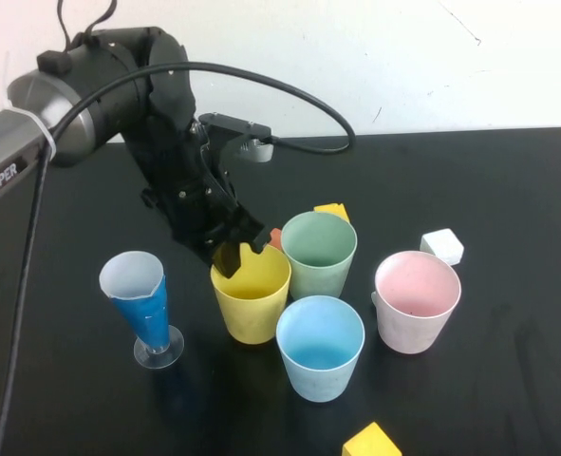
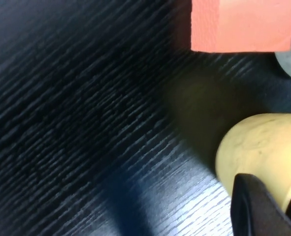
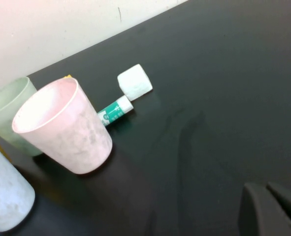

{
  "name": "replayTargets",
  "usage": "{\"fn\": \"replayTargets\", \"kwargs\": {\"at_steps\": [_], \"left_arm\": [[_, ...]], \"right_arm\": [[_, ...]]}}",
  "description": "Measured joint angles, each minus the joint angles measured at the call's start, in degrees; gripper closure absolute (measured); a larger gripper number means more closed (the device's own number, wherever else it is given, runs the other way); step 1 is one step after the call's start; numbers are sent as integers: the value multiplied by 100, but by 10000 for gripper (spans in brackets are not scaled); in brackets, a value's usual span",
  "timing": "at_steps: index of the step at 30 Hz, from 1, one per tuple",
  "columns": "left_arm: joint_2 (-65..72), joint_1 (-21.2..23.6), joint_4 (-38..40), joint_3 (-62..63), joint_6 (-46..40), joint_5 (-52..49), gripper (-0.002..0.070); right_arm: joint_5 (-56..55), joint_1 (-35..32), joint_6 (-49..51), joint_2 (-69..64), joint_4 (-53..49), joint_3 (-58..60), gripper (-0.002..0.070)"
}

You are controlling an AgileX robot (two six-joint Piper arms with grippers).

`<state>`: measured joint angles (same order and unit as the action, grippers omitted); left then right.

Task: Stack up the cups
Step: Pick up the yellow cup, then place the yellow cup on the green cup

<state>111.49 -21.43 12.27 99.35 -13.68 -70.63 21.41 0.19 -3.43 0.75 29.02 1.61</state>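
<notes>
Four cups stand close together mid-table: yellow (image 1: 252,299), sage green (image 1: 318,252), light blue (image 1: 320,347) and pink (image 1: 416,299), all upright and apart from one another. My left gripper (image 1: 237,252) reaches down onto the far-left rim of the yellow cup, one finger outside the wall and one inside. In the left wrist view the left gripper (image 2: 278,196) sits pinched on the yellow cup (image 2: 256,147). My right gripper (image 3: 271,196) is out of the high view; it hangs shut and empty to the right of the pink cup (image 3: 66,128).
A blue-and-white cone glass (image 1: 142,304) stands left of the yellow cup. A red block (image 2: 241,24) lies behind the yellow cup. A white cube (image 1: 442,246), a green-labelled tube (image 3: 114,111) and yellow blocks (image 1: 371,441) (image 1: 332,211) lie around the cups.
</notes>
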Motion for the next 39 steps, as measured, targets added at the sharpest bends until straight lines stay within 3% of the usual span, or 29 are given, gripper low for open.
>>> {"fn": "replayTargets", "kwargs": {"at_steps": [15, 22, 29, 39], "left_arm": [[-989, 12, 0, 11, 137, 0, 669], [-1630, -60, 530, 250, 265, 79, 669], [-1273, -432, 435, 299, 317, 943, 669], [-342, -473, 170, 299, 636, 1001, 668]], "right_arm": [[0, 0, -22, 0, 16, 0, 679], [0, 0, -55, 0, 26, 0, 679], [-9, 0, -64, 0, 26, 0, 679], [-9, 0, -64, 0, 38, 0, 679]]}}
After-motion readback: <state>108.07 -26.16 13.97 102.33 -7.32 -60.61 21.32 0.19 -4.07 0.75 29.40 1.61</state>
